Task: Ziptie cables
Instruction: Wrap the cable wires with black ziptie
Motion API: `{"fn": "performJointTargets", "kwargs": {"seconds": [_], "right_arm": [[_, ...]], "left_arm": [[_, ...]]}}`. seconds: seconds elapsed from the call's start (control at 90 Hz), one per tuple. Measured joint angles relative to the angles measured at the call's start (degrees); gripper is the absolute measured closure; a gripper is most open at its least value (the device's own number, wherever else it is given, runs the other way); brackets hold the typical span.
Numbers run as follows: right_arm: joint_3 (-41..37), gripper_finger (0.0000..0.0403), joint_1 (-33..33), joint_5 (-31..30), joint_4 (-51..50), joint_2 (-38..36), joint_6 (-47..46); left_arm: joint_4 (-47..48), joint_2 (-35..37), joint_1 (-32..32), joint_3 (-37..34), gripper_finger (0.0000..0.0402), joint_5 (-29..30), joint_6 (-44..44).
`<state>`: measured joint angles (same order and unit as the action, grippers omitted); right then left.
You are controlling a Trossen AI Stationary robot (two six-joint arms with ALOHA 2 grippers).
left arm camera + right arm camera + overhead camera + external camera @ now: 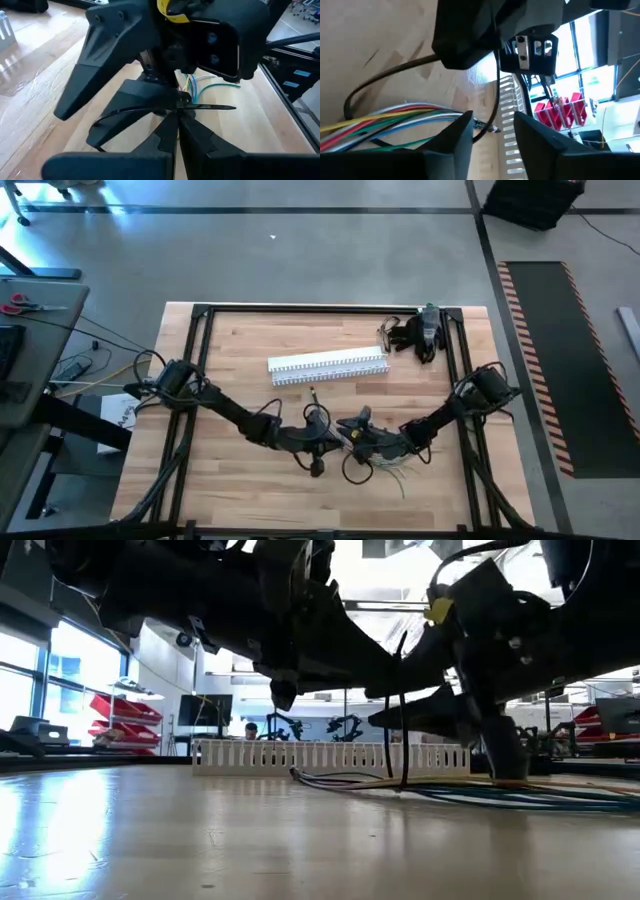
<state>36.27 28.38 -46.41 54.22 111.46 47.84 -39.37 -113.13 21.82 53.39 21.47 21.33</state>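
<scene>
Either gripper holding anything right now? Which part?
Left gripper is shut on the black zip tie, pinched mid-strap, tail sticking out past the fingers. Right gripper is open above the cables, not clamped.

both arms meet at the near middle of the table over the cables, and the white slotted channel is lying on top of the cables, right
Not quite. The high view shows the slotted channel lying apart from the cables, farther back on the table. The rest holds: the left end effector and right end effector do meet at the near middle, over the cables.
</scene>
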Motion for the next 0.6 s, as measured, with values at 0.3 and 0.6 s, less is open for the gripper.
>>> {"fn": "performJointTargets", "kwargs": {"seconds": [0.3, 0.6], "right_arm": [[0.0, 0.0398, 0.1, 0.4, -1.1, 0.0, 0.0], [0.0, 0.0403, 2.0, -1.2, -0.1, 0.0, 4.4]], "left_arm": [[0.1, 0.0, 0.0, 0.0, 0.0401, -0.6, 0.1], [1.1, 0.0, -0.5, 0.0, 0.0402, -2.6, 2.6]]}}
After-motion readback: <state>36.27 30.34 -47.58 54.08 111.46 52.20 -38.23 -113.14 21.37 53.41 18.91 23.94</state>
